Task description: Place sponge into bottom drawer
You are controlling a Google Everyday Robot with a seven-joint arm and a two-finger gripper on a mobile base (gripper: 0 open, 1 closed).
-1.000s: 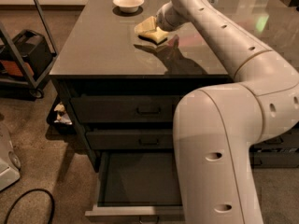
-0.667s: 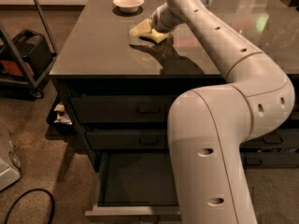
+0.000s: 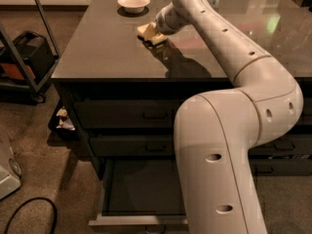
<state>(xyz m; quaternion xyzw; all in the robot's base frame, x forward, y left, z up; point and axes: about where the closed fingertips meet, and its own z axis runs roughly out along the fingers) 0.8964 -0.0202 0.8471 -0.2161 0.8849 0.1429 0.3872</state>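
The pale yellow sponge (image 3: 147, 31) is at the tip of my gripper (image 3: 153, 34), resting on the dark countertop (image 3: 107, 48), near its back and in front of the white bowl. The gripper is closing on the sponge; its cream fingers blend with the foam. My white arm reaches in from the lower right and covers the right part of the cabinet. The bottom drawer (image 3: 139, 194) of the wide stack is pulled open, dark and empty inside, with its front edge (image 3: 131, 222) low in the view. The two drawers above it are closed.
A white bowl (image 3: 133, 3) stands at the back of the countertop. A black wheeled cart (image 3: 24, 57) stands on the floor at left. A black cable (image 3: 29, 213) and a white object (image 3: 7, 167) lie at lower left. Crumpled items (image 3: 63, 120) sit beside the cabinet.
The gripper and sponge have shifted a little to the left over the countertop, and the arm's elbow has swung left across the drawer fronts. The bottom drawer stays open.
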